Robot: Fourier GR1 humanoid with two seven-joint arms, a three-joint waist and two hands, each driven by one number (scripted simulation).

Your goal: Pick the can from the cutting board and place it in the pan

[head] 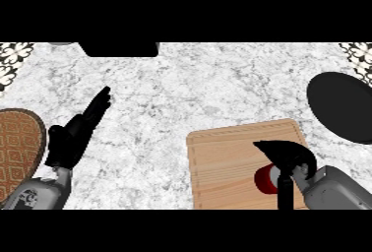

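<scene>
Head view: right hand [289, 156] curls its fingers over the red can [266, 179] on the cutting board [229, 162] — pan [341, 106] beyond its fingertips; left hand [76, 133] rests straight-fingered.

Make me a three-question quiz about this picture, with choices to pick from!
1. Where is the can?
A. In the pan
B. On the cutting board
C. On the brown plate

2. What colour shows on the can?
A. Red
B. Blue
C. Green

3. What is the right robot hand doing?
A. Resting flat on the counter
B. Curling round the can
C. Touching the pan

Answers:
1. B, since the can stands on the cutting board and the pan holds nothing.
2. A, since red shows beside the fingers.
3. B, since its fingers bend round the can, unlike the straight left robot hand.
</scene>
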